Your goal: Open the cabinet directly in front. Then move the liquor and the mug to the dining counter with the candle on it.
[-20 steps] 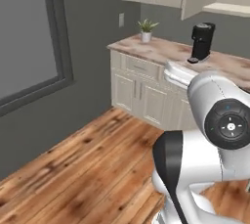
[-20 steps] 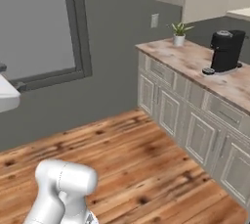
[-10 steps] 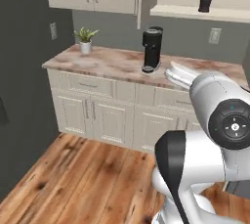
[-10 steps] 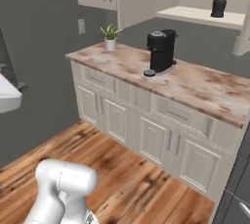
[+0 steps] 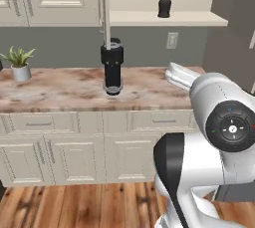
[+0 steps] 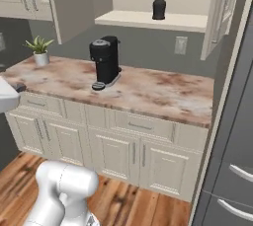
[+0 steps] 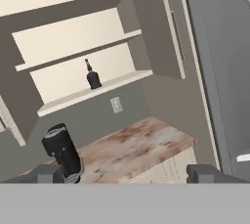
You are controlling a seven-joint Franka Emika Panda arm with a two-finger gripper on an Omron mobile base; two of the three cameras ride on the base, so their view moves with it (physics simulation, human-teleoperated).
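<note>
— Left base view first: where is the bottle from you?

— The liquor (image 5: pixel 164 2) stands upright on the lowest shelf of the cabinet (image 5: pixel 164 19), near that shelf's middle, above the back of the counter (image 5: pixel 74 90). It's higher than my arm and well beyond it, so I judge the reach goes up and forward.

— And from the right base?

— The same bottle (image 6: pixel 159 4) stands near the middle of the shelf, between the two open doors, up and to the right of the coffee machine (image 6: pixel 105 61). Neck straight up, so I'd judge a sideways grasp on its body best.

— The hand view?

— My gripper (image 7: pixel 126 173) is released, jaws wide and holding nothing. The liquor (image 7: pixel 92 77) lies above and left of it, well apart, at the shelf's front edge. I can't make out the mug.
</note>
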